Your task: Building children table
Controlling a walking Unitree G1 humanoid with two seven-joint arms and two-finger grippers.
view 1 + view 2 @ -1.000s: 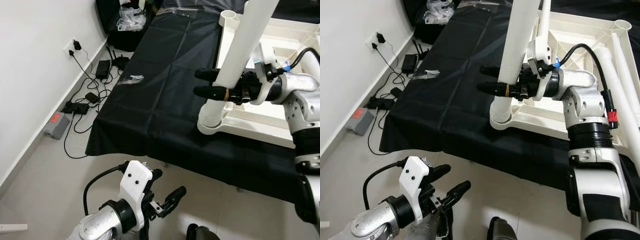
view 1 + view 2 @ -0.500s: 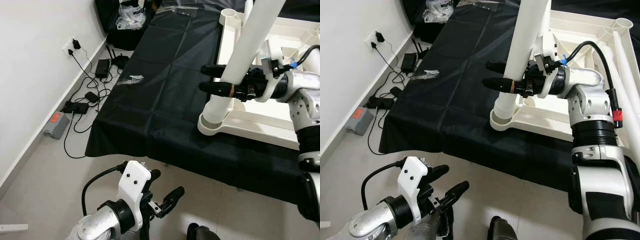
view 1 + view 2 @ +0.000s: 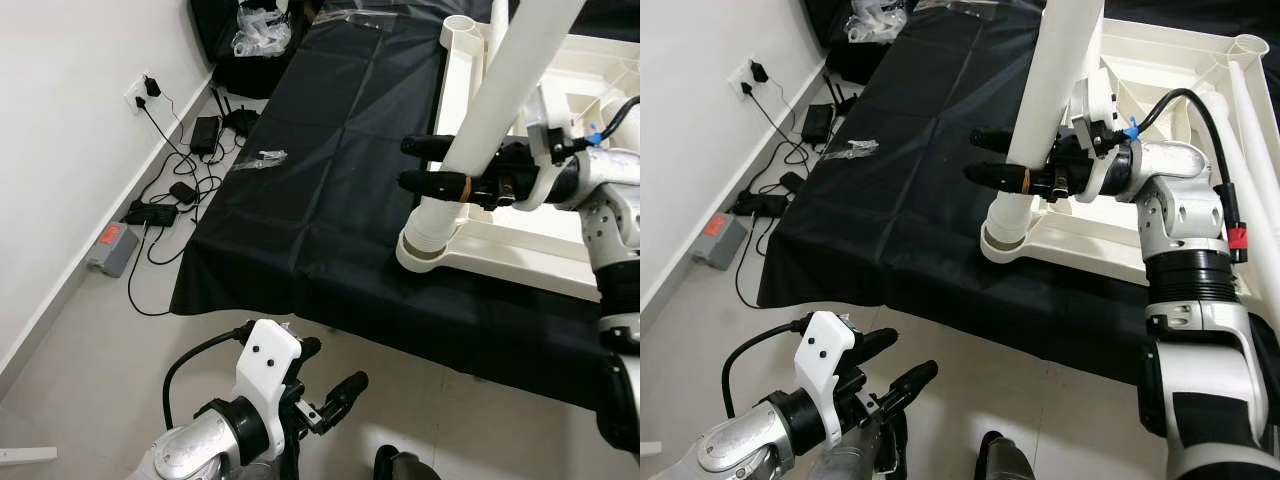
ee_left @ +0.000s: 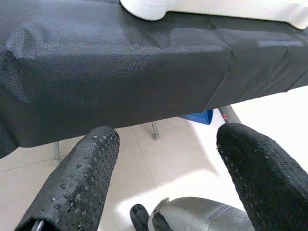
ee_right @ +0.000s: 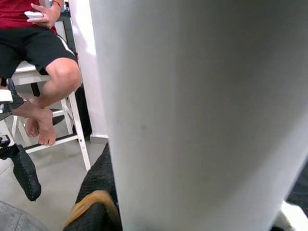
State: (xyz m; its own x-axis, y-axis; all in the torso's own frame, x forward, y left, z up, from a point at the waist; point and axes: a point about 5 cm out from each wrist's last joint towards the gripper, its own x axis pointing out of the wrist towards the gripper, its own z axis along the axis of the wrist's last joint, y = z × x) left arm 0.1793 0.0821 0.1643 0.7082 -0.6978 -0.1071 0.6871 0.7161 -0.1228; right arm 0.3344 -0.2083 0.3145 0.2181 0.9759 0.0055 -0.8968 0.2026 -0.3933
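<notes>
Against the far left wall: a socket point(image 3: 146, 92) with black cables point(image 3: 170, 190) trailing across the floor point(image 3: 90, 350) to a grey box point(image 3: 112, 249); no shift there since a second ago. Low in the foreground, well short of the counter: left claw point(image 3: 330, 395), fingers point(image 4: 79, 178) spread apart and gripping nothing, pose unchanged from the earlier frames. Across the middle: black cloth point(image 3: 330, 170) draped over the counter, a small clear packet point(image 3: 262, 157) lying on it near the left edge, a crumpled plastic bag point(image 3: 262, 38) beyond the far end. Further right: white table leg point(image 3: 490, 130) rising slanted out of the round corner socket point(image 3: 425, 252) of the upturned white tabletop point(image 3: 520, 240); leg leaning a little more to the right than a second ago, foot seated in the same socket. Right claw point(image 3: 425, 165) clamped on the table leg just above the socket, black fingers reaching leftward on either side of it; grip point slightly lower and more rightward than before. Inside the tabletop's rim: ribbed underside, another corner socket point(image 3: 458, 28) at the far left corner, a further white leg point(image 3: 1240, 160) at the right side. In the right wrist view: a seated person's bare knee point(image 5: 62, 72) and a white stool point(image 5: 77, 137) beyond the leg.
</notes>
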